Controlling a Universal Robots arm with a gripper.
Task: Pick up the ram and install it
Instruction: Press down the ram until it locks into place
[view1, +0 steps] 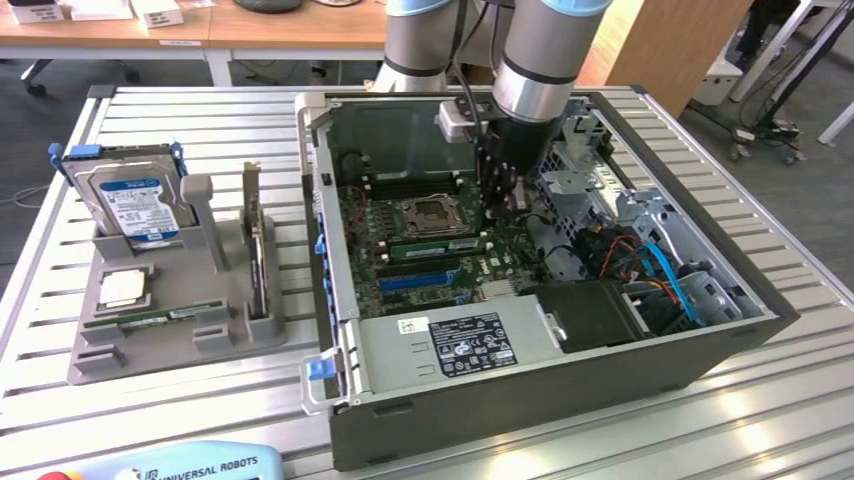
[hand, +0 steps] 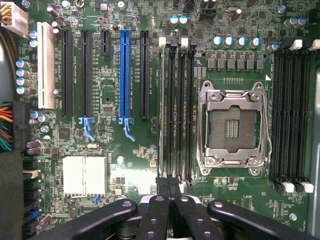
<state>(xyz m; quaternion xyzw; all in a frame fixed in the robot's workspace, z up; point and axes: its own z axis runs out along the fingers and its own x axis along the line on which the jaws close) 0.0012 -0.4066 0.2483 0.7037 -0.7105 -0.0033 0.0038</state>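
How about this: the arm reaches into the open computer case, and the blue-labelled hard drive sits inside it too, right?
Not quite. The exterior view shows the arm in the computer case, but the hard drive stands outside it, in the grey holder.

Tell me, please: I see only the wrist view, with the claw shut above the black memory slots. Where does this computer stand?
Observer: The open case lies on a slatted metal table; the arm comes down into it from above.
Operator: Is something beside the case?
Observer: Yes, a grey holder on the exterior view's left of it.
Operator: What is in the holder?
Observer: A blue-labelled hard drive stands upright at its back; a square silver chip lies flat in front of it.
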